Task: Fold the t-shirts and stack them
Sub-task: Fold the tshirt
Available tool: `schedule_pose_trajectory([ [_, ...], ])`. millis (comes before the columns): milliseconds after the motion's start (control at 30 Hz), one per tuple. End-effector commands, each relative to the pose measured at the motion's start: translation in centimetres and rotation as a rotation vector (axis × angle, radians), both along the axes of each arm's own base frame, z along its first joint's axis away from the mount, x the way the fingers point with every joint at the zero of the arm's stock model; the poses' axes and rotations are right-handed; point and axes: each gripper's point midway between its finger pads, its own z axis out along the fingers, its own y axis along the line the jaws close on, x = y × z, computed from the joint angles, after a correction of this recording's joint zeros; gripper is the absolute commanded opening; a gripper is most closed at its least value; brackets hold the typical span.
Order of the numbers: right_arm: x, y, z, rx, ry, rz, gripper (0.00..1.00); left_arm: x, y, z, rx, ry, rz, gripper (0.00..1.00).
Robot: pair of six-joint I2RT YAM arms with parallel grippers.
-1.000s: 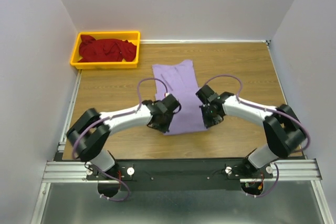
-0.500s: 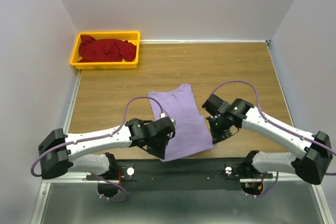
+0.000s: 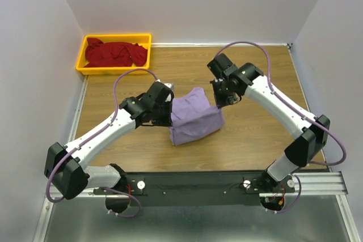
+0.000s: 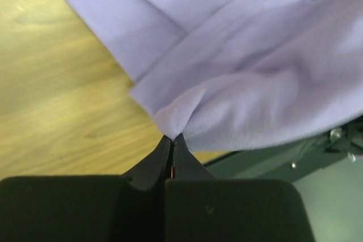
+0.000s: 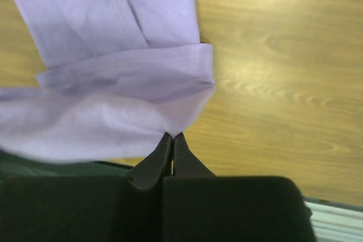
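A lavender t-shirt (image 3: 194, 117) hangs between my two grippers above the middle of the wooden table, its near end doubled over towards the far side. My left gripper (image 3: 168, 107) is shut on the shirt's left corner; the wrist view shows cloth (image 4: 238, 77) pinched at the fingertips (image 4: 172, 138). My right gripper (image 3: 220, 101) is shut on the right corner, with cloth (image 5: 119, 77) pinched at its tips (image 5: 172, 135). Red t-shirts (image 3: 115, 52) lie crumpled in the yellow bin (image 3: 113, 70).
The yellow bin stands at the far left corner of the table (image 3: 266, 77). White walls close in the left, far and right sides. A black and metal rail (image 3: 193, 182) runs along the near edge by the arm bases.
Both grippers, holding the shirt's near corners, pulled it toward the near edge, then lifted and carried those corners towards the far side, folding the shirt over itself.
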Motion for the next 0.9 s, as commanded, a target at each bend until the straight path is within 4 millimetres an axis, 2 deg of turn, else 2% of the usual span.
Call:
schedule_pose_trajectory([
  [0, 4.1, -0.9, 1.5, -0.031, -0.061, 0.020, 0.01, 3.6, 1.1, 0.5, 0.020, -0.077, -0.002, 0.00],
  [133, 7.0, -0.4, 1.9, -0.010, -0.075, 0.024, 0.01, 5.8, 1.5, 1.1, 0.000, -0.107, 0.013, 0.00],
  [167, 7.7, -0.1, 1.3, -0.020, -0.063, 0.034, 0.01, 6.6, 1.7, 1.2, -0.013, -0.115, 0.029, 0.00],
  [233, 9.1, 0.1, 1.9, -0.007, -0.087, 0.032, 0.01, 7.5, 2.0, 1.3, -0.027, -0.125, 0.042, 0.00],
  [300, 10.1, 0.3, 1.9, 0.001, -0.090, 0.043, 0.01, 8.6, 2.5, 1.0, -0.046, -0.128, 0.067, 0.00],
  [333, 10.8, 0.6, 1.1, -0.003, -0.078, 0.043, 0.01, 8.9, 2.6, 0.9, -0.053, -0.127, 0.069, 0.00],
  [400, 12.3, 1.2, 2.1, 0.019, -0.117, 0.052, 0.01, 9.8, 3.0, 0.3, -0.065, -0.122, 0.079, 0.00],
  [567, 16.2, 2.4, 2.2, 0.067, -0.166, 0.055, 0.01, 12.1, 4.1, -1.5, -0.081, -0.116, 0.124, 0.00],
  [667, 18.5, 3.3, 1.2, 0.111, -0.176, 0.054, 0.01, 14.0, 5.2, -2.7, -0.077, -0.109, 0.159, 0.00],
  [800, 20.6, 4.4, -1.0, 0.153, -0.167, 0.063, 0.01, 16.0, 6.0, -3.9, -0.069, -0.111, 0.185, 0.00],
  [833, 21.4, 4.7, -2.1, 0.155, -0.171, 0.063, 0.01, 16.4, 6.3, -4.1, -0.067, -0.115, 0.197, 0.00],
  [867, 21.9, 4.7, -2.6, 0.158, -0.178, 0.063, 0.01, 16.8, 6.7, -4.9, -0.059, -0.104, 0.211, 0.00],
])
